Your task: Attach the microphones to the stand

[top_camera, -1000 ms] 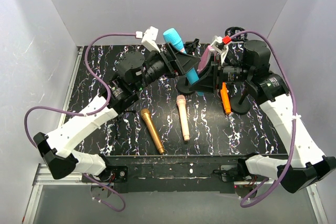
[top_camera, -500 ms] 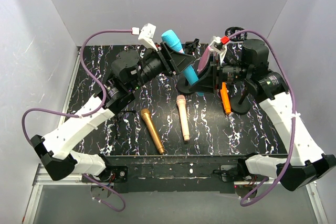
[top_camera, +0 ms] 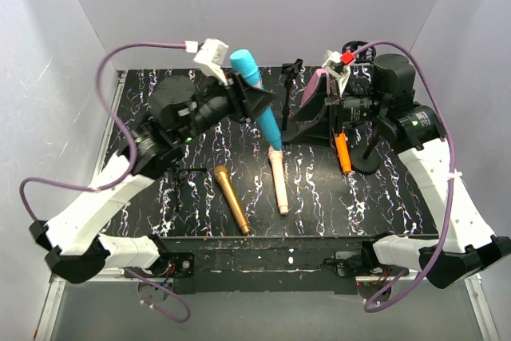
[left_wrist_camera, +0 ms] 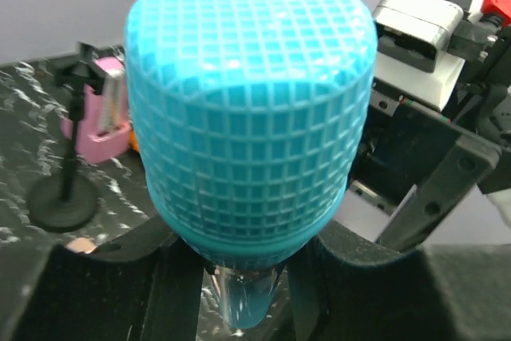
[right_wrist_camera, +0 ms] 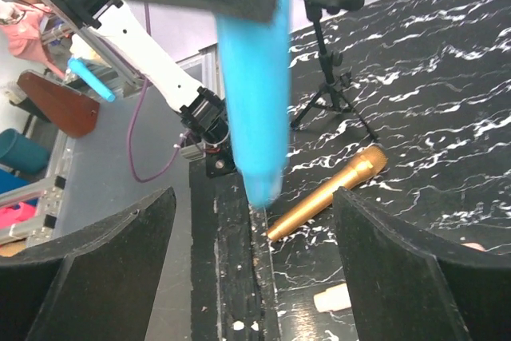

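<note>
Top external: on the black table (top_camera: 375, 197), note the left gripper (top_camera: 260, 105) clamped on the blue microphone (top_camera: 270, 124), head up and tilted. Note its tail hanging just above the head of the cream microphone (top_camera: 278, 177). Then see the right gripper (top_camera: 300, 120), spread wide and grasping nothing, just beside the blue shaft. Leave the gold microphone (top_camera: 231, 197) and orange microphone (top_camera: 342, 151) lying flat for now.

To do this step well, keep the clamp firm below the head. Line the shaft up with the clip of the stand (top_camera: 291, 65), probably the target, and press in squarely. Best to steady that stand with the free right gripper against tipping, and keep the tail clear of the cream head.

Against half a second ago: lifted and swung left, away from the right gripper; previously held between its fingers.
</note>
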`<state>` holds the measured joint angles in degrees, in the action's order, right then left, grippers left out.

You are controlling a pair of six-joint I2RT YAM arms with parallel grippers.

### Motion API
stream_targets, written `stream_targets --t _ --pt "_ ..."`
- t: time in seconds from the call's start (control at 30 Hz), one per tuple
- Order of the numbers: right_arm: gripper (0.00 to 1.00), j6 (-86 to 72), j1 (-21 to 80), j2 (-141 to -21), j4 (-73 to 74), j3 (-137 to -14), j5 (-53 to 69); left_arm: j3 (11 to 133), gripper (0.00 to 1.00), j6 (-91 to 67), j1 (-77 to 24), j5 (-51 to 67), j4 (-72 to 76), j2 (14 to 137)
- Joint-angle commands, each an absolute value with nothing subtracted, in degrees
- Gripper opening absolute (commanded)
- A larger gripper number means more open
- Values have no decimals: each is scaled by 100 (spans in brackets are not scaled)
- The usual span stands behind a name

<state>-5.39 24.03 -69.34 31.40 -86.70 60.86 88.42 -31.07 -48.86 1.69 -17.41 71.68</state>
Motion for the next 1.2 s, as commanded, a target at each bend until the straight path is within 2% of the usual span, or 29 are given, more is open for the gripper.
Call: stream_targets --t 0.0,0.17,0.3,0.4,0.6,0.73,0.87,1.0,1.17 --pt "87 174 2110 -6899 3707 -9245 6441 9719 0 -1751 -4869 -736 -3310 6154" --pt "87 1456 1732 -6944 4894 -9563 6794 10090 0 -898 -4869 -2204 -4560 5670" --pt "87 2765 1653 -6698 5780 -9150 6689 9976 0 -274 -4869 -3083 -4483 5695" --pt "86 3716 1626 -6549 6380 -8791 6426 10037 0 165 -4878 -3304 -4194 5984" --pt "85 3313 1460 -5731 5029 -6814 6897 9765 0 720 -4869 -3577 -3508 6231" --pt "85 3533 1327 -5503 4897 -6172 6601 9466 0 853 -4860 -3796 -3226 6240" --pt "85 3410 1169 -5361 4579 -5749 6881 9282 0 861 -4694 -3850 -3182 6302" --pt "85 3322 959 -5230 4184 -5257 7163 9220 0 642 -4273 -3543 -3313 6416" --pt "86 3505 519 -5002 3893 -4527 7471 9132 0 221 -3201 -2524 -3462 6556"
